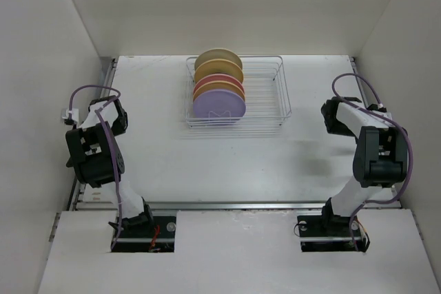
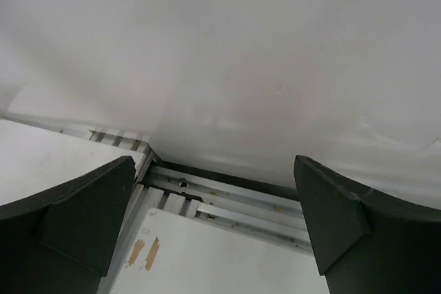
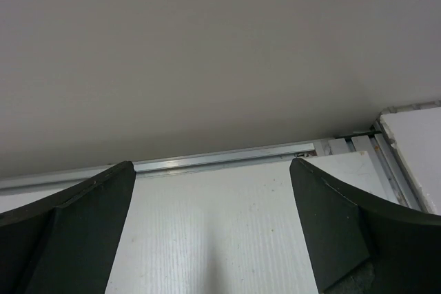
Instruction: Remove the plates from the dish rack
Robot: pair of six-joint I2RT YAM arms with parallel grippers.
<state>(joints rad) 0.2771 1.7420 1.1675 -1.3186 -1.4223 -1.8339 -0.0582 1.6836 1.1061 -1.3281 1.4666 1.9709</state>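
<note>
Both jaws spread, plates (image 1: 219,105) upright in dish rack (image 1: 267,98), white walls (image 1: 41,46) around

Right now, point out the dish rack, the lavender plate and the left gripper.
dish rack (image 1: 267,93), top external view, bare wire floor.
lavender plate (image 1: 219,107), top external view, centre of face.
left gripper (image 2: 213,169), left wrist view, midway between fingertips.

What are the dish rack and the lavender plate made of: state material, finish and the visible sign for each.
Dish rack: thin metal wire by its look, silvery-white, perhaps coated; the table shows through its bars. Lavender plate, nearest of the row: smooth, evenly coloured, no glare; plastic or ceramic, cannot tell.
</note>
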